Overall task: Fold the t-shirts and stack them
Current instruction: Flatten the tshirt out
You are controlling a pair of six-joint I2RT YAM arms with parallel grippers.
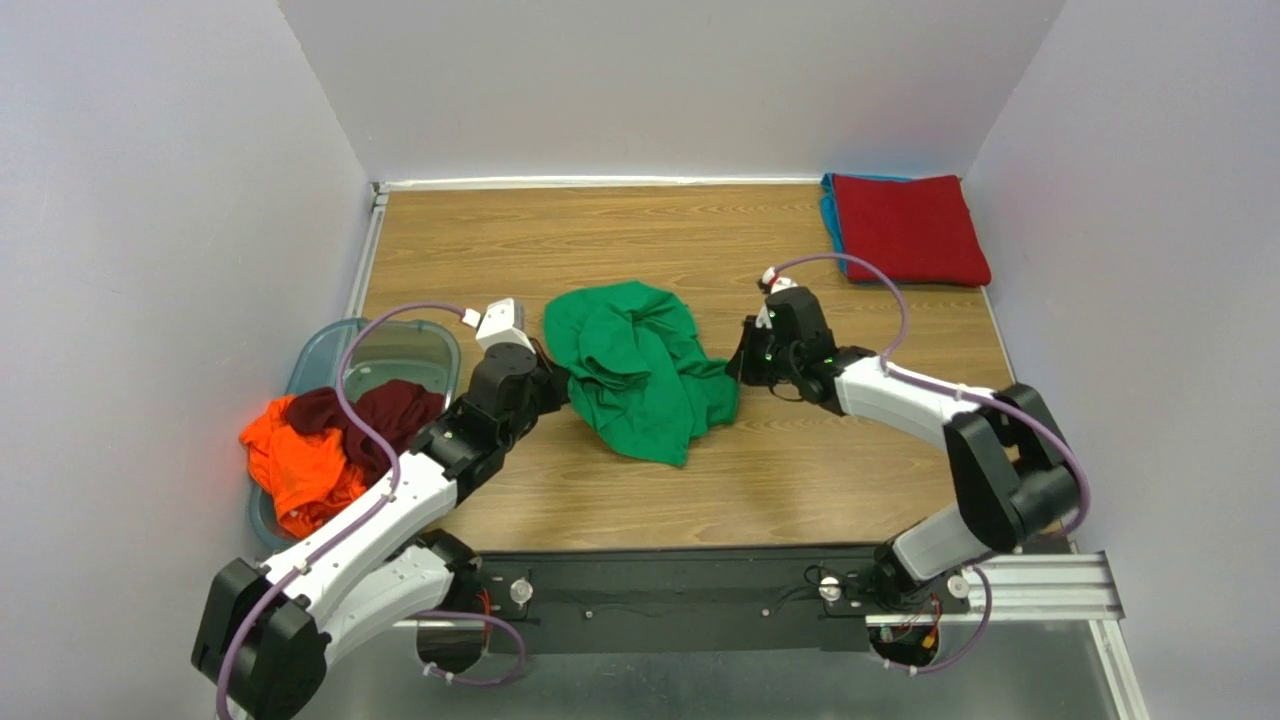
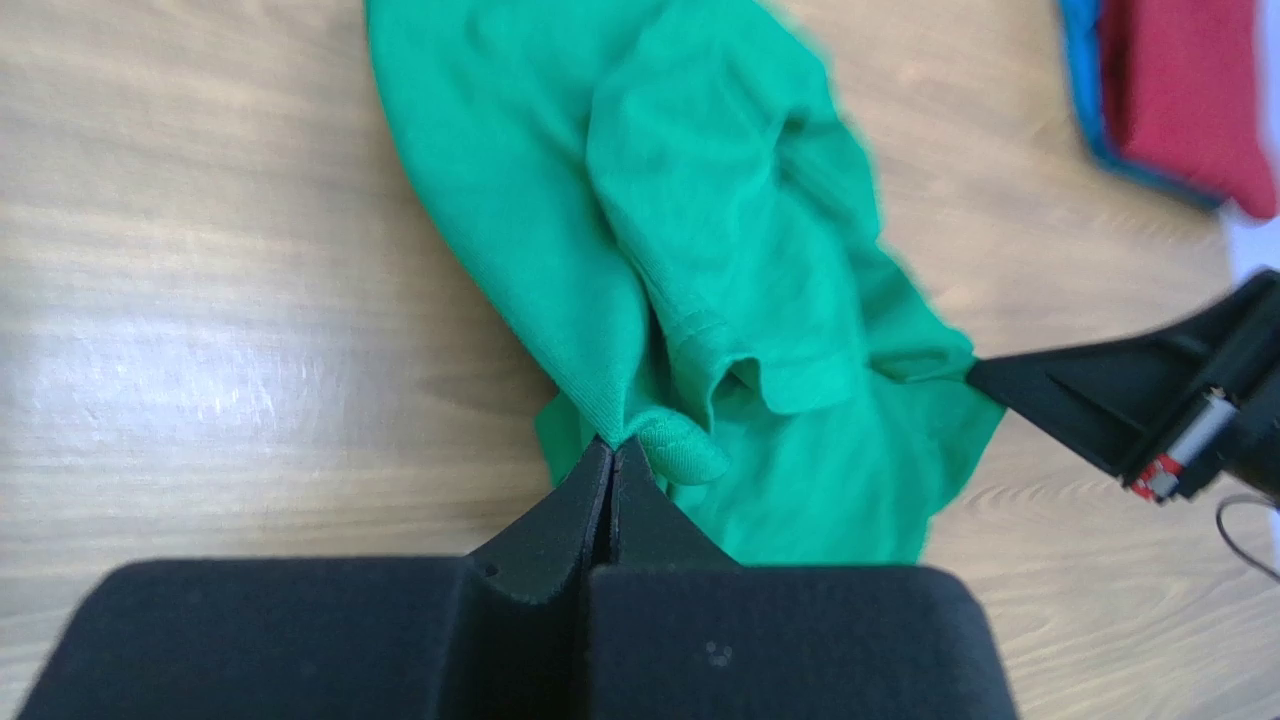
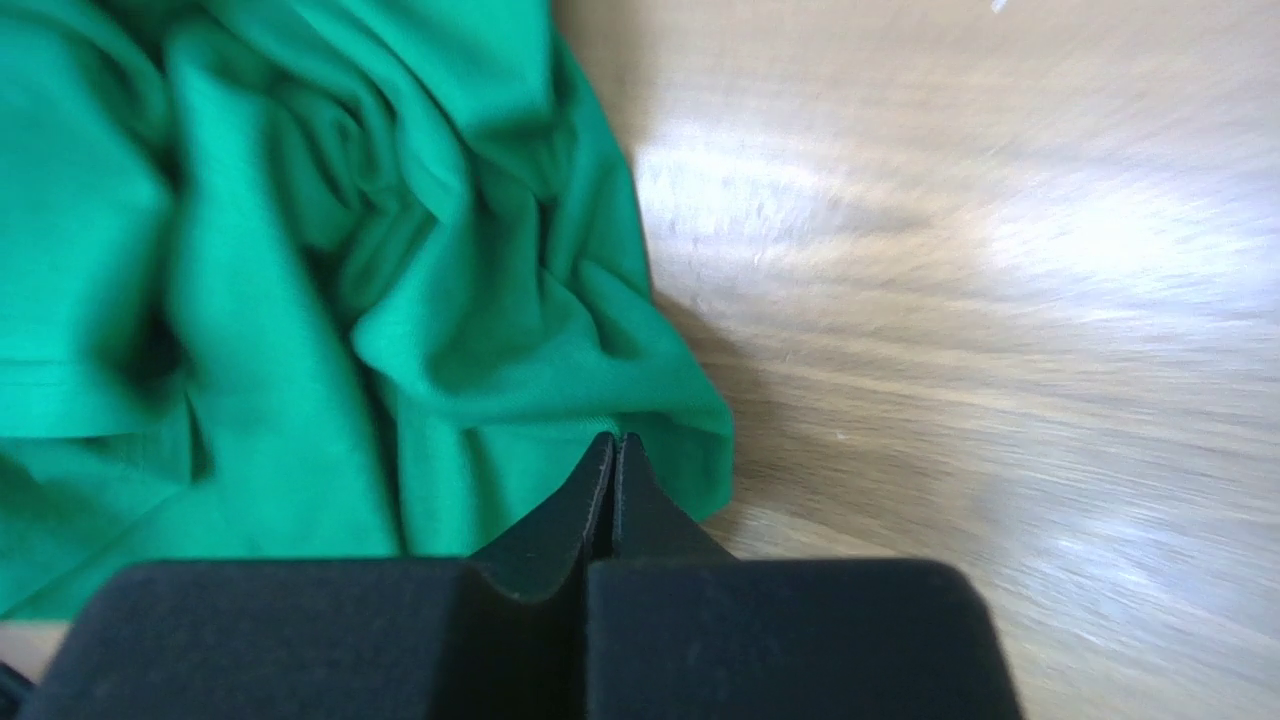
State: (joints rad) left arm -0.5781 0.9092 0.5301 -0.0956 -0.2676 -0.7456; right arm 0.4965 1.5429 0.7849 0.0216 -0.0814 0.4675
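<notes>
Green t-shirt (image 1: 639, 368) lay crumpled at middle of table (image 1: 601, 240), between arms. Left gripper (image 2: 609, 447) was clenched on its left hem, right gripper (image 3: 613, 444) on its right edge. Cloth looked soft, light, limp; best held at hems or shoulders.

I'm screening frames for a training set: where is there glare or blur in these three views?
Top external: evenly lit and sharp, only soft shadows beside the green t-shirt. Left wrist: a pale glare patch on the table at left; the red t-shirt at the top right is soft. Right wrist: strong glare on the wood, grain smeared toward the right edge.
</notes>
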